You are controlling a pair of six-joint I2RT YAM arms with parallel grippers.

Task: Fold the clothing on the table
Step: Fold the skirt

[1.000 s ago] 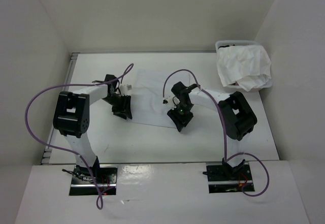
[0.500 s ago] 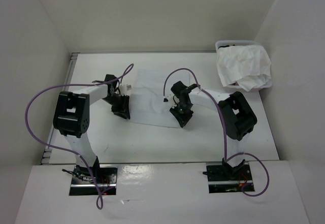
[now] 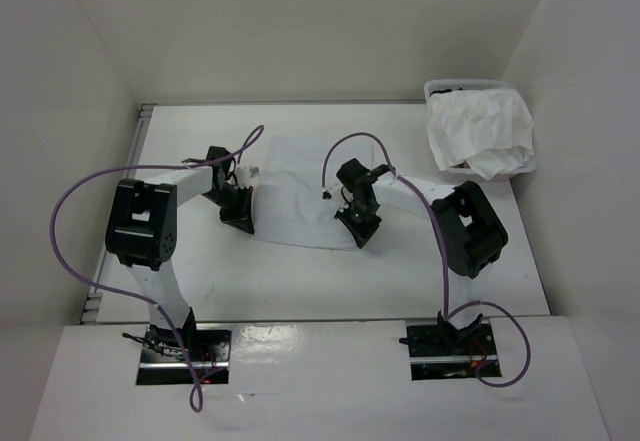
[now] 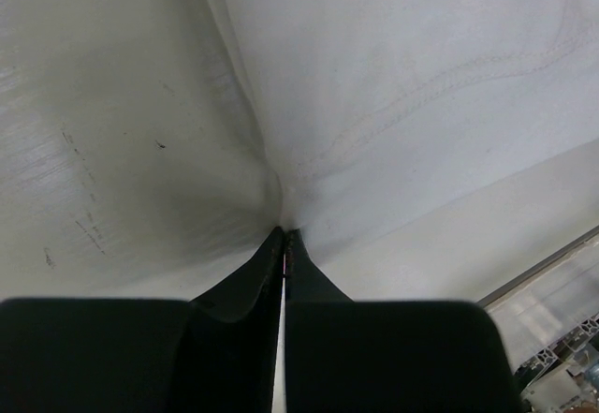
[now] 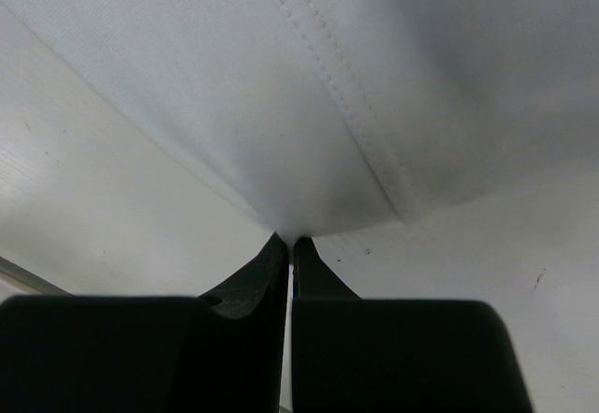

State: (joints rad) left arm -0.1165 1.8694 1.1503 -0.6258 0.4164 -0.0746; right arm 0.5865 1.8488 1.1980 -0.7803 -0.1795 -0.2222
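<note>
Bright diffuse light; soft shadows; wrist foregrounds blurred.

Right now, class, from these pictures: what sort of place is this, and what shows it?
Probably a robotics lab cell, not a home: plain white walls box in a table with one garment, two robot arms are bolted at its near edge, and a bin holds crumpled cloth.

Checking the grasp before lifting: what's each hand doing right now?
Left hand: closed, pinching the white garment at its edge.
Right hand: closed, pinching the garment's hemmed corner.
</note>
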